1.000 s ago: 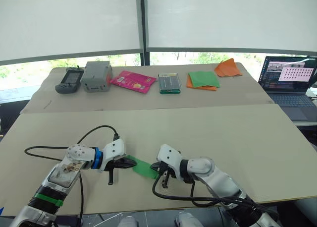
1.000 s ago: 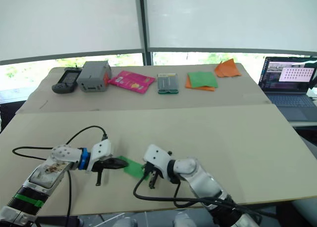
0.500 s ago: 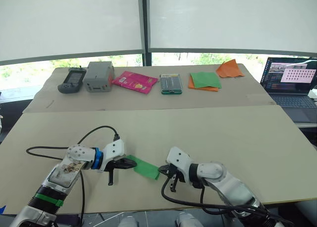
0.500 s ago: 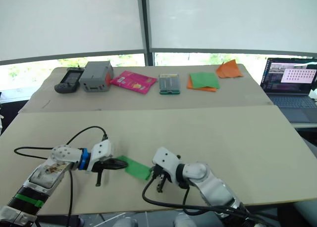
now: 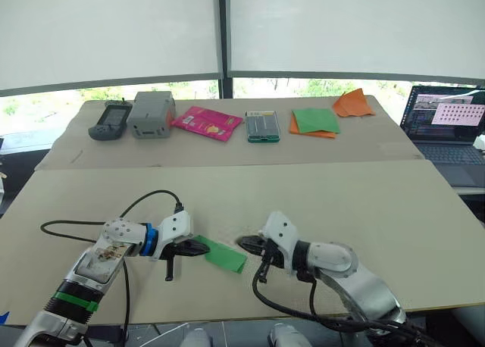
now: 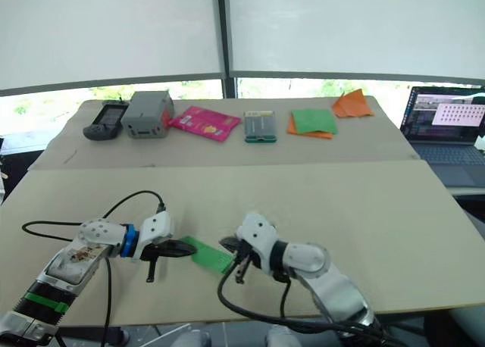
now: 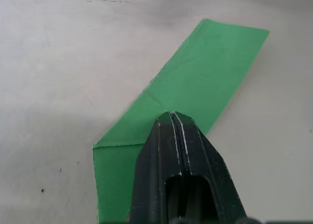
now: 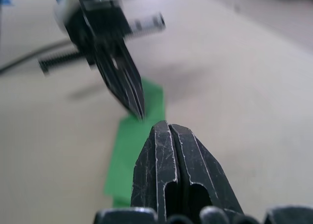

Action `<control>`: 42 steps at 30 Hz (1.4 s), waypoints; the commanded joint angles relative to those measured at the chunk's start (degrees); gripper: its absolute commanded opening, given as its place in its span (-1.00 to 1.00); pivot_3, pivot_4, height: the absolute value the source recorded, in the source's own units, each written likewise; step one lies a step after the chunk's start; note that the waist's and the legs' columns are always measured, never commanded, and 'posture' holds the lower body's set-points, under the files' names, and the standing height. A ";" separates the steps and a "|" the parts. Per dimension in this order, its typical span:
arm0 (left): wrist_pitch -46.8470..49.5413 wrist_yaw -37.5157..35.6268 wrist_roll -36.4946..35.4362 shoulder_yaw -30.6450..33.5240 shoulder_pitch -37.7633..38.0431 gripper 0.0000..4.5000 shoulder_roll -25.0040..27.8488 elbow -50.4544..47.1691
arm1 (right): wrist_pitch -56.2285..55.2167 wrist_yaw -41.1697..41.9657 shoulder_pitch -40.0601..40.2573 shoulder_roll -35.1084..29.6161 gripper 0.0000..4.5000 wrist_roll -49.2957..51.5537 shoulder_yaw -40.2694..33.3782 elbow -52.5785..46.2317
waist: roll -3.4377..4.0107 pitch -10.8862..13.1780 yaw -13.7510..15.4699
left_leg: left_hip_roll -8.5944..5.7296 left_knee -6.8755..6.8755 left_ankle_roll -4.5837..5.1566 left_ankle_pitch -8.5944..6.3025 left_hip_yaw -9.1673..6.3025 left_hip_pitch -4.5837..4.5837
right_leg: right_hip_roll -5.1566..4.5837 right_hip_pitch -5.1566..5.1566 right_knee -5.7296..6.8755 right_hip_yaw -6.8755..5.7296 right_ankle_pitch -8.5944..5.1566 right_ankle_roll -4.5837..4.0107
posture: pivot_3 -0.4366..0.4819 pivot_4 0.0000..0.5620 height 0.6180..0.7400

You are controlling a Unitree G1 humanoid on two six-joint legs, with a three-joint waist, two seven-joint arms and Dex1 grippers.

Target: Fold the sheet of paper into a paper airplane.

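The sheet of paper [image 5: 223, 254] lies folded between both grippers; the closed left gripper [image 5: 203, 248] presses its end, the right gripper [image 5: 246, 243] closed, empty, just beside.

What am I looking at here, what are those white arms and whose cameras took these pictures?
This is a two-armed robot. Two pictures come from cameras on its head, looking down at a beige table; two come from cameras on its wrists, looking along each gripper's black fingers. The left gripper has its fingers closed, pressing on a folded strip of green paper, the sheet it is making into a paper airplane. The right gripper, also closed, is just off the strip's other end. On the far table lie a handheld device, a grey box, a pink packet and spare green and orange sheets; a laptop stands to its right.
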 commanded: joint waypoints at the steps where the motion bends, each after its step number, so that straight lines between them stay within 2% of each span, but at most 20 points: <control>1: 0.93 0.45 2.05 -1.25 1.28 -1.00 0.66 1.30 | -3.31 -0.22 -0.37 0.32 -0.99 -2.66 3.80 2.86 | -0.05 -0.01 -0.03 | 0.00 0.00 0.00 0.00 0.00 0.00 | 0.00 0.01 0.00 0.00 0.00 0.00 | -0.05 -0.47 1.00; 8: 1.24 0.73 1.92 -0.69 1.98 -1.00 1.07 0.48 | -4.90 -0.35 -1.17 0.23 -0.99 -6.99 7.25 10.18 | -0.03 0.01 -0.06 | 0.01 0.00 0.03 0.02 0.01 0.00 | 0.00 0.00 0.03 0.00 0.00 0.00 | -0.05 -0.47 1.00; 16: 1.99 1.33 1.32 -0.06 1.99 -1.00 1.06 -0.23 | -0.32 1.73 -0.93 -2.44 -0.99 -10.79 11.53 15.01 | 0.02 -0.10 -0.36 | 0.01 0.00 0.02 0.01 0.00 0.04 | 0.00 0.03 0.03 0.00 0.00 0.00 | -0.05 -0.47 1.00; 23: 11.83 3.17 -6.30 3.38 -2.09 -1.00 -3.35 -3.10 | 1.98 0.96 -1.09 -1.98 -0.99 -10.94 11.72 15.76 | -0.07 -0.11 -0.50 | 0.00 0.01 0.02 0.01 0.00 0.02 | 0.01 0.03 0.05 0.00 0.00 0.00 | -0.05 -0.47 1.00; 30: 10.17 4.26 -3.85 0.30 -2.41 -1.00 -5.71 -1.84 | 2.74 0.38 -1.13 -1.33 -0.99 -11.06 11.98 15.77 | -0.06 -0.14 -1.15 | -0.01 0.01 0.04 0.02 -0.01 0.03 | 0.02 0.07 0.05 0.00 0.01 0.01 | -0.05 -0.47 1.00; 37: 3.87 3.80 1.48 -3.48 -1.56 -1.00 -4.73 0.87 | 4.59 -0.46 -1.42 -0.69 -0.99 -10.94 11.70 15.52 | -0.07 -0.18 -1.16 | 0.00 0.01 0.03 0.02 -0.02 0.05 | 0.03 0.08 0.04 0.00 0.01 0.01 | -0.05 -0.47 1.00; 42: 2.02 4.42 3.18 -3.86 -2.10 -1.00 -4.89 3.48 | 6.39 -0.56 -1.74 -0.39 -0.99 -10.54 11.57 14.47 | -0.05 -0.24 -1.15 | 0.01 0.01 0.03 0.01 -0.02 0.08 | 0.03 0.08 0.05 0.00 0.01 0.01 | -0.05 -0.47 1.00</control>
